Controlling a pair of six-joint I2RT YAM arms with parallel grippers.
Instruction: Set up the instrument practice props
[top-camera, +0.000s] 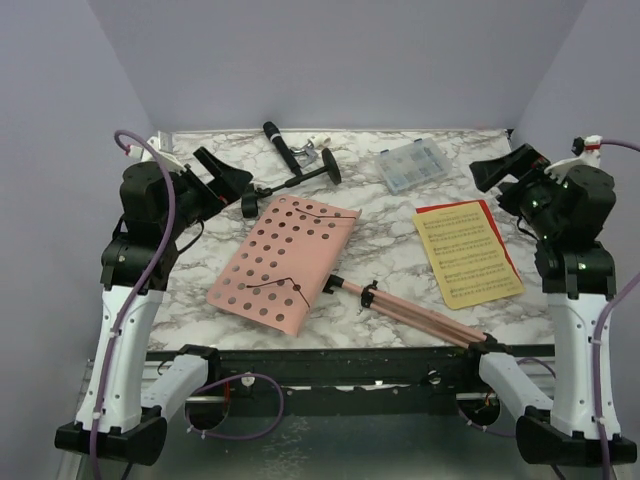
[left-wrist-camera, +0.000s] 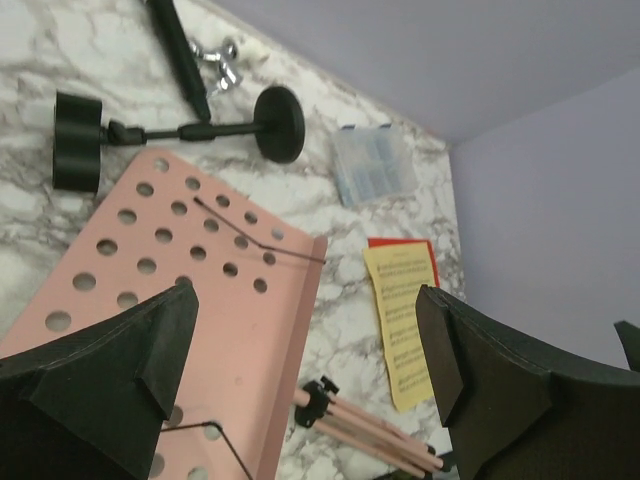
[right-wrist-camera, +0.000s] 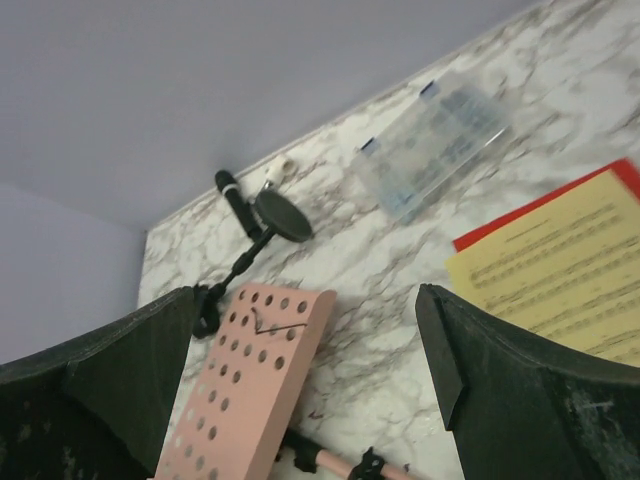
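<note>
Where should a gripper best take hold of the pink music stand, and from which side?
Probably the folded legs, from above, with the jaws across them. They form a thin bundle, while the perforated plate lies flat and looks too wide.

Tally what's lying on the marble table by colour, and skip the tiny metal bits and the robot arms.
Pink: 1, music stand
Yellow: 1, sheet-music page
Red: 1, page under it
Black: 2, microphone and its stand
Clear: 1, compartment box
Total: 6

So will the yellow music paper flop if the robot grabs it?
Probably floppy: the yellow page looks thin and lies flat. Likely hard to pinch, since it hugs the red page beneath. A push might just slide it.
</note>
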